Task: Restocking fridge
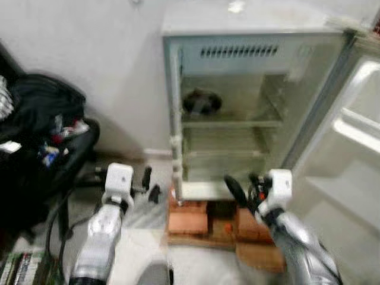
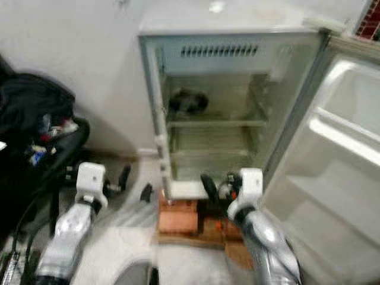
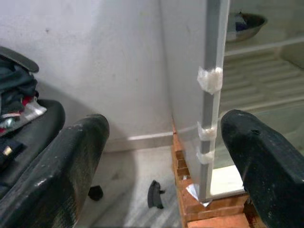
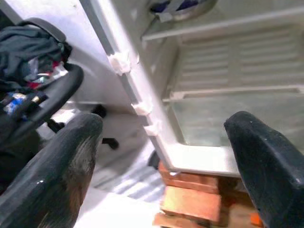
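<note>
You have no readable text, label, brand, number or sign here. The fridge (image 1: 237, 53) shows you plain panels and a vent slot row, with no lettering that can be made out. The printed items at the floor's left edge (image 1: 18, 267) and the packets on the black chair (image 1: 56, 136) are too blurred to read.
</note>
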Controlling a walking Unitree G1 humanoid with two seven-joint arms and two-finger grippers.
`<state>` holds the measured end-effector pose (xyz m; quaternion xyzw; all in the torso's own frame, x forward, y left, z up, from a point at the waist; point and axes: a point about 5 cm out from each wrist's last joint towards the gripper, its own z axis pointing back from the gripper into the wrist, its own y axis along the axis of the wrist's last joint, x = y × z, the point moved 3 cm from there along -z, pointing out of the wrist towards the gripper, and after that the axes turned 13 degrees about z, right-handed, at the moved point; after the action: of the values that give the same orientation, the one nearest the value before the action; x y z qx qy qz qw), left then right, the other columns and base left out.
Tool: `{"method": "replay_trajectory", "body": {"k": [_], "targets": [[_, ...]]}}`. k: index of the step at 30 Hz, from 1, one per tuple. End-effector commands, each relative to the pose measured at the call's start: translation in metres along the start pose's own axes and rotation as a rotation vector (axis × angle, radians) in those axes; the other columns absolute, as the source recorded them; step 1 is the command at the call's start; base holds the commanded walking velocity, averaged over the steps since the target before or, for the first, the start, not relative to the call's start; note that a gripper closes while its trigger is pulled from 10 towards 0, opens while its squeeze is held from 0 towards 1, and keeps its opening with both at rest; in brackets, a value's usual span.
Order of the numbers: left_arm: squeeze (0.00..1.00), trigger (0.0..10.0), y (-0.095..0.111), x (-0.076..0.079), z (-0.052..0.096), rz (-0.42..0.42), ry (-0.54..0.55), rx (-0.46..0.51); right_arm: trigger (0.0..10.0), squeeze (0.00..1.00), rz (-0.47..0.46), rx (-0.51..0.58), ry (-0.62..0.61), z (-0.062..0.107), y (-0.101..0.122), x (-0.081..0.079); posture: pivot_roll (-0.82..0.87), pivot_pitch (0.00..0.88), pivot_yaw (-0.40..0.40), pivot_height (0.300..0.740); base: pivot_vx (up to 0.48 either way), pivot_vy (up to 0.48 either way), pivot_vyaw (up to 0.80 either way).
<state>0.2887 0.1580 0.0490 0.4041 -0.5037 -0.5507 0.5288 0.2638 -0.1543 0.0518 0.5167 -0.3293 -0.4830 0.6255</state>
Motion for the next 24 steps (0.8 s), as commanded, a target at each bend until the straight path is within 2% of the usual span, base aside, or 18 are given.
{"method": "replay_trajectory", "body": {"k": [1, 2, 3, 6, 8, 12, 16, 19, 22, 23, 24], "targets": [[0.0, 10.0, 0.012, 0.002, -0.006, -0.022, -0.015, 0.036, 10.0, 0.0, 0.018, 0.054, -0.074, -0.002, 0.013, 0.014, -0.03, 0.0, 0.024, 0.74, 0.0, 0.0, 0.0], [0.0, 10.0, 0.012, 0.002, -0.006, -0.022, -0.015, 0.036, 10.0, 0.0, 0.018, 0.054, -0.074, -0.002, 0.013, 0.014, -0.03, 0.0, 0.024, 0.74, 0.0, 0.0, 0.0], [0.0, 10.0, 0.012, 0.0, -0.007, -0.02, -0.013, 0.037, 10.0, 0.0, -0.004, 0.064, -0.143, -0.004, 0.014, 0.023, -0.02, 0.0, 0.025, 0.74, 0.0, 0.0, 0.0], [0.0, 10.0, 0.01, -0.001, -0.008, -0.014, -0.024, 0.024, 10.0, 0.0, -0.012, 0.102, -0.209, -0.005, 0.019, 0.026, -0.02, 0.0, 0.034, 0.74, 0.0, 0.0, 0.0], [0.0, 10.0, 0.008, 0.002, -0.008, -0.007, -0.068, 0.007, 10.0, 0.0, -0.053, 0.113, -0.306, -0.003, 0.016, 0.029, -0.04, 0.0, 0.069, 0.74, 0.0, 0.0, 0.0], [0.0, 10.0, 0.007, 0.009, -0.01, -0.019, -0.128, -0.011, 10.0, 0.0, -0.065, 0.101, -0.367, 0.003, 0.008, 0.028, -0.07, 0.0, 0.09, 0.74, 0.0, 0.0, 0.0], [0.0, 10.0, 0.005, 0.016, -0.012, -0.026, -0.161, -0.015, 10.0, 0.0, -0.062, 0.091, -0.393, 0.012, 0.003, 0.032, -0.07, 0.0, 0.06, 0.74, 0.0, 0.0, 0.0], [0.0, 10.0, 0.005, 0.018, -0.01, -0.013, -0.151, -0.005, 10.0, 0.0, -0.059, 0.091, -0.39, 0.011, 0.003, 0.034, -0.06, 0.0, 0.033, 0.74, 0.0, 0.0, 0.0], [0.0, 10.0, 0.0, 0.018, -0.007, 0.0, -0.121, -0.01, 10.0, 0.0, -0.021, 0.104, -0.338, 0.0, 0.011, 0.029, -0.05, 0.0, 0.012, 0.74, 0.0, -0.097, 0.0], [0.0, 10.0, -0.003, 0.016, -0.006, -0.001, -0.092, -0.006, 10.0, 0.0, -0.004, 0.111, -0.304, -0.009, 0.016, 0.025, -0.04, 0.0, -0.006, 0.74, 0.0, -0.334, 0.0], [0.0, 10.0, -0.003, 0.016, -0.006, -0.001, -0.092, -0.006, 10.0, 0.0, -0.004, 0.111, -0.304, -0.009, 0.016, 0.025, -0.04, 0.0, -0.006, 0.74, 0.0, -0.334, 0.0]]}}
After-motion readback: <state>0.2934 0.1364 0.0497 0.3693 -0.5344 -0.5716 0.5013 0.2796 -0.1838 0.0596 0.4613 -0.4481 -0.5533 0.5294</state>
